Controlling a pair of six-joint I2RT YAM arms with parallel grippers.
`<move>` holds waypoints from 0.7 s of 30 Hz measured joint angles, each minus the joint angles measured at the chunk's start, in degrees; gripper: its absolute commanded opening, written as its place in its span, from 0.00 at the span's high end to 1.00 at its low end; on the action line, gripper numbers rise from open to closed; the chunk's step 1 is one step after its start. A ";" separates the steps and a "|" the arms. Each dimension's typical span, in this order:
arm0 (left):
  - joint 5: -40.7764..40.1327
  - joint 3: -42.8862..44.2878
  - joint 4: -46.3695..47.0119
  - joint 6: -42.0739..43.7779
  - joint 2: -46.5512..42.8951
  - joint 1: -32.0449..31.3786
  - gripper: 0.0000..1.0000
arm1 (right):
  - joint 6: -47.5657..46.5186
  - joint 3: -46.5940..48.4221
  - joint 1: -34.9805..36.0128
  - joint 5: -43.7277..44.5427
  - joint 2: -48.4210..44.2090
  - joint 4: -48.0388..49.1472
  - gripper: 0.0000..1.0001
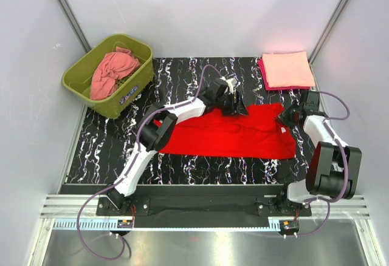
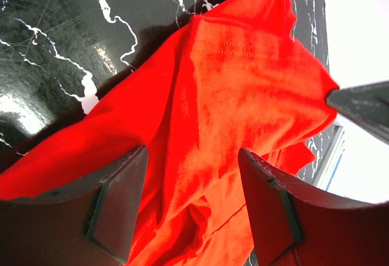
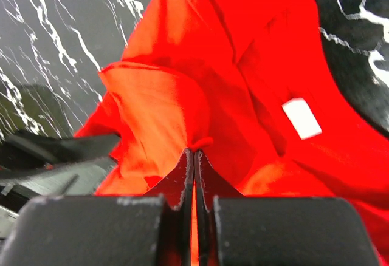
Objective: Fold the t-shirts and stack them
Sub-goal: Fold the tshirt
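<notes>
At the red shirt's right end, my right gripper [image 3: 194,155] pinches a fold of the bright red t-shirt [image 1: 231,135], which lies spread across the black marbled table [image 1: 182,78]. My left gripper [image 2: 191,156] hangs over the shirt's far edge, jaws spread. The peach shirt [image 1: 287,68] lies on the magenta shirt [image 1: 265,81] in the far right corner.

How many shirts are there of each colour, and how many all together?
Red shirt: 1
Salmon-pink shirt: 1
Peach shirt: 1
Magenta shirt: 1
Total: 4
</notes>
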 measured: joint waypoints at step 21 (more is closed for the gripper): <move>-1.36 -0.20 -3.48 0.85 -1.27 0.24 0.32 | -3.34 -1.33 3.58 -1.38 -11.19 -9.07 1.00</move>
